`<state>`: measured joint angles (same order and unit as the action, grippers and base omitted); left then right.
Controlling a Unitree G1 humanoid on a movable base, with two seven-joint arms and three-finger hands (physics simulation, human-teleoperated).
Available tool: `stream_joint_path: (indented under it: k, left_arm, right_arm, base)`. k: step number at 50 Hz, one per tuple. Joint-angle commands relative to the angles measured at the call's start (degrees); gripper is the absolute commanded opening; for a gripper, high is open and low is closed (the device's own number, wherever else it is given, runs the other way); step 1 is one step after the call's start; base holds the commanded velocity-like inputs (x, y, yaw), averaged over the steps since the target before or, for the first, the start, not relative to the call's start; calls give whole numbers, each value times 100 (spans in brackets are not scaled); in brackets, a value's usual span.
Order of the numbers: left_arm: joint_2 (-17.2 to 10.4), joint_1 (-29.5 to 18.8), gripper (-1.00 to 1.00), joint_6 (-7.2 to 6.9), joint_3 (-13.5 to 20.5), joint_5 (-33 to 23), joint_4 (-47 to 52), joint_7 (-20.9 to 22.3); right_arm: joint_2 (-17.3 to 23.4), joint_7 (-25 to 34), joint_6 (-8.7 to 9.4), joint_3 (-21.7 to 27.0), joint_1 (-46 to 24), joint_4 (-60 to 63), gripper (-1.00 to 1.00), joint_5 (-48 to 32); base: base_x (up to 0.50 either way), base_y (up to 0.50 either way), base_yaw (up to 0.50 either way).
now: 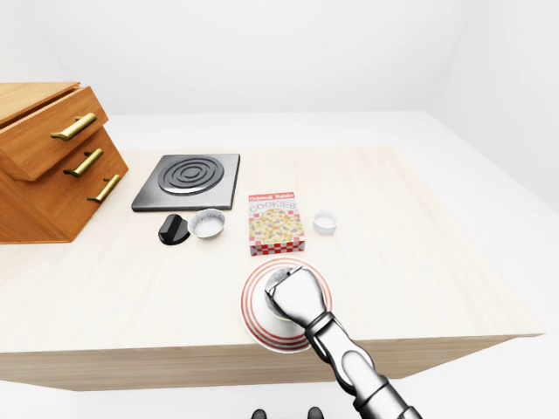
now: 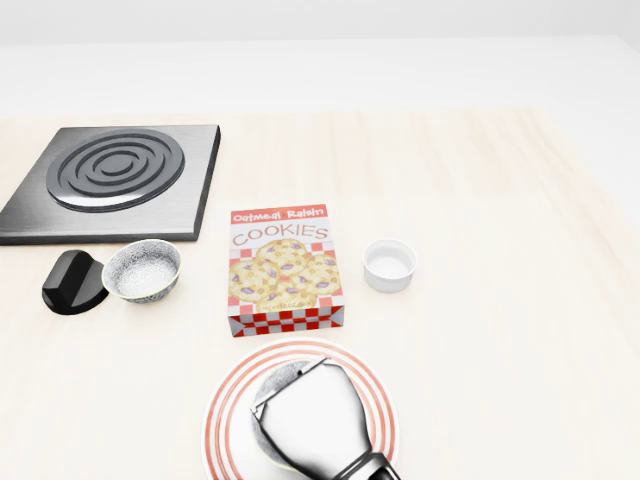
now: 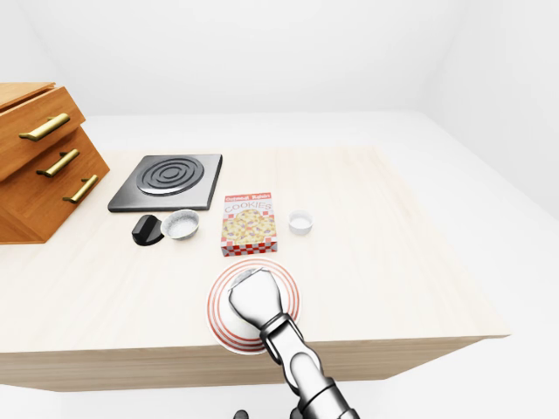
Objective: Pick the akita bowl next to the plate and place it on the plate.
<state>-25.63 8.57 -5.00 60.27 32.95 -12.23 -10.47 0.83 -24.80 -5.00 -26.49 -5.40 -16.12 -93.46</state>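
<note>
The plate (image 2: pixel 222 415), white with red rings, lies near the bottom edge of the table in the head view. A grey speckled akita bowl (image 2: pixel 278 380) sits over the plate's middle, mostly covered by my right hand (image 2: pixel 300 405). The chrome hand comes in from the bottom and is closed over the bowl's near rim; its fingertips are hidden beneath its back. I cannot tell whether the bowl rests on the plate or hangs just above it. My left hand is out of all views.
A cookie box (image 2: pixel 285 265) lies just above the plate. A white ramekin (image 2: pixel 388 265) is to its right; another grey bowl (image 2: pixel 142 270) and a black object (image 2: pixel 72 282) are to its left. A black stove plate (image 2: pixel 115 180) and a wooden drawer cabinet (image 1: pixel 44 157) stand at the upper left.
</note>
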Motion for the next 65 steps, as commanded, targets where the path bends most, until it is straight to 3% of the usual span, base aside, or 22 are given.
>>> stream_joint_path:
  k: [1, 42, 44, 45, 46, 51, 53, 54, 55, 57, 65]
  left_arm:
    - [9, 4, 100, 0, -7, 3, 29, -21]
    - [-2, 11, 100, 0, 33, 9, 2, -7]
    - [-9, 18, 100, 0, 42, 12, -18, 1]
    - [-9, 20, 100, 0, 43, 13, -11, -10]
    - [-9, 20, 100, 0, 44, 16, -2, -14]
    - [-5, 34, 100, 0, 75, 33, 23, -25]
    - [-4, 41, 100, 0, 94, 43, 22, -24]
    - [-9, 44, 100, 0, 105, 49, 14, -26]
    - [-10, 44, 100, 0, 106, 50, 14, -26]
    - [-11, 52, 100, 0, 125, 57, 38, -51]
    - [-13, 39, 100, 0, 123, 62, 51, -54]
  right_arm:
    - [-21, -433, 0, 37, -142, -299, -100, -409]
    - [-50, -329, 0, 149, -187, -314, -100, -276]
    - [-65, -178, 0, 186, -219, -316, -69, -198]
    - [-50, -189, 0, 191, -234, -353, 85, -202]
    - [-63, -129, 0, 205, -232, -333, 100, -167]
    - [2, 598, 0, 293, -3, 187, 100, 201]
    - [-9, 1165, 0, 383, 121, 496, 100, 546]
    - [88, 1719, 0, 401, 247, 760, 100, 798]
    - [97, 1771, 0, 402, 261, 793, 100, 830]
    - [124, 2470, 0, 414, 537, 1285, 100, 1147]
    - [393, 3536, 0, 337, 1138, 2118, 100, 1561]
  base:
    - [0, 0, 0]
    - [0, 0, 0]
    - [0, 0, 0]
    - [0, 0, 0]
    - [0, 0, 0]
    - [0, 0, 0]
    - [0, 0, 0]
    - [0, 0, 0]
    - [0, 0, 0]
    - [0, 0, 0]
    - [0, 0, 0]
